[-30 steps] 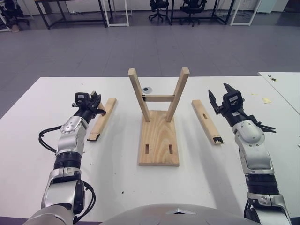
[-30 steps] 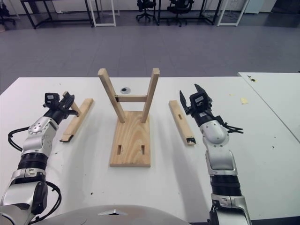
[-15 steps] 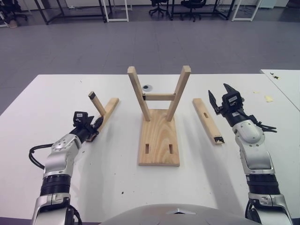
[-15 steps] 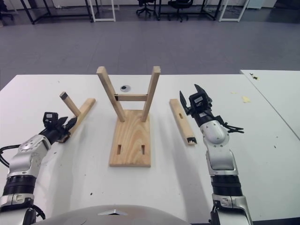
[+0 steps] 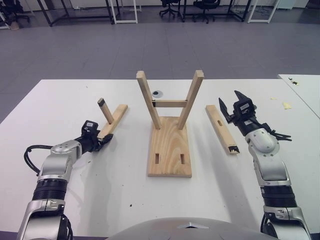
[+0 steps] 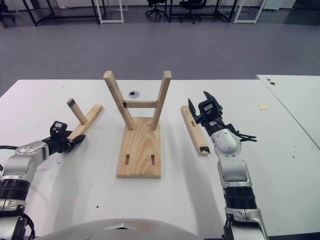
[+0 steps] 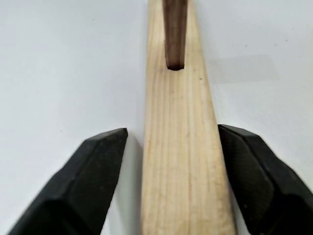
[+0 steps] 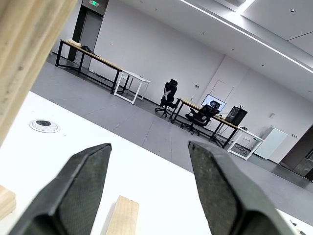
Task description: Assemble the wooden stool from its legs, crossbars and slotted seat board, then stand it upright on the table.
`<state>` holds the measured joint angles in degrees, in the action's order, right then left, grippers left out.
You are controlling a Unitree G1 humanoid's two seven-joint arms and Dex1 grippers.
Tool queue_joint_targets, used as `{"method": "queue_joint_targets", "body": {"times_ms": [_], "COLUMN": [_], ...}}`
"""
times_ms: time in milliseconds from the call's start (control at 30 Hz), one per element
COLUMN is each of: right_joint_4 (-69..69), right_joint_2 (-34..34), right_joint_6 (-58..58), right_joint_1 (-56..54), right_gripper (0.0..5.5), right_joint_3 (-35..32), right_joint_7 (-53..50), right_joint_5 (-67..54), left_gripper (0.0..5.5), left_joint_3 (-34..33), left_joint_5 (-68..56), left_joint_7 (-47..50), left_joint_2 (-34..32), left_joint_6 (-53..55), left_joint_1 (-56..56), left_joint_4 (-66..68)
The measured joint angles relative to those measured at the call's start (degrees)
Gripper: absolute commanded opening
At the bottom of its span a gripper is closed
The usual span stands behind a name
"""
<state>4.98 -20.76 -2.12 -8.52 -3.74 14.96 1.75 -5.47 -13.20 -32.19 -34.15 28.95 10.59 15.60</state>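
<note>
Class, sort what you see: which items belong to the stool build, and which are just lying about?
Stool build: seat board; fitted leg frame; left loose leg; right loose leg.
Lying about: round table port; yellow scraps.

The arms (image 5: 265, 160) are silver-grey shells with black ribbed joint rings. Black cables (image 5: 31, 156) loop beside the forearms. The left hand (image 5: 103, 141) and right hand (image 5: 229, 99) are matte black with wedge-shaped fingers.

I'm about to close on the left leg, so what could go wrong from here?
The left end effector straddles the leg near its end; gripped there, it may pivot or slip. The crossbar leaning in its slot could fall out on lifting. The open right end effector could nudge the other loose leg.
</note>
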Motion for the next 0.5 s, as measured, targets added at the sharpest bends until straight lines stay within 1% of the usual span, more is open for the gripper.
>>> {"method": "queue_joint_targets", "body": {"times_ms": [33, 167, 267, 333, 400, 433, 467, 500], "right_joint_4": [0.0, 0.0, 0.02, -0.06, 1.02, 2.39, 4.36, 5.49], "right_joint_2": [0.0, 0.0, 0.13, 0.39, 0.54, 0.48, 0.43, 0.43], "right_joint_6": [0.0, -0.12, -1.95, -5.35, -13.21, -16.23, -21.02, -25.25], "right_joint_1": [0.0, 0.0, -0.16, -0.84, -5.38, -7.57, -12.26, -16.76], "right_gripper": [2.91, 2.91, 2.91, 2.91, 2.91, 2.91, 2.91, 3.1], "right_joint_3": [0.0, 0.0, -0.78, -3.88, -10.02, -11.92, -14.3, -15.95], "right_joint_7": [0.0, -0.05, -0.46, -0.56, -0.08, 0.16, 0.69, 0.7], "right_joint_5": [0.02, 0.09, -0.56, -4.23, -14.2, -18.38, -25.59, -32.22], "left_gripper": [2.84, 2.06, 2.02, 2.02, 2.02, 2.02, 2.02, 2.02], "left_joint_3": [0.13, 0.97, 1.13, -0.56, -6.19, -8.01, -10.4, -11.66], "left_joint_5": [0.33, 0.78, 1.58, 0.35, -3.35, -4.82, -6.97, -8.65], "left_joint_7": [-0.04, -0.65, -1.2, -1.94, -1.99, -1.67, -1.03, -0.76], "left_joint_2": [0.0, -0.39, -0.73, -0.6, -0.47, -0.54, -1.05, -1.62], "left_joint_6": [-0.49, -1.03, -2.49, -3.05, -3.63, -3.7, -3.5, -3.14], "left_joint_1": [0.0, -0.02, -0.16, -0.29, 2.26, 4.47, 8.62, 12.39], "left_joint_4": [0.0, 0.09, 0.3, 0.64, -1.53, -3.25, -6.71, -9.86]}}
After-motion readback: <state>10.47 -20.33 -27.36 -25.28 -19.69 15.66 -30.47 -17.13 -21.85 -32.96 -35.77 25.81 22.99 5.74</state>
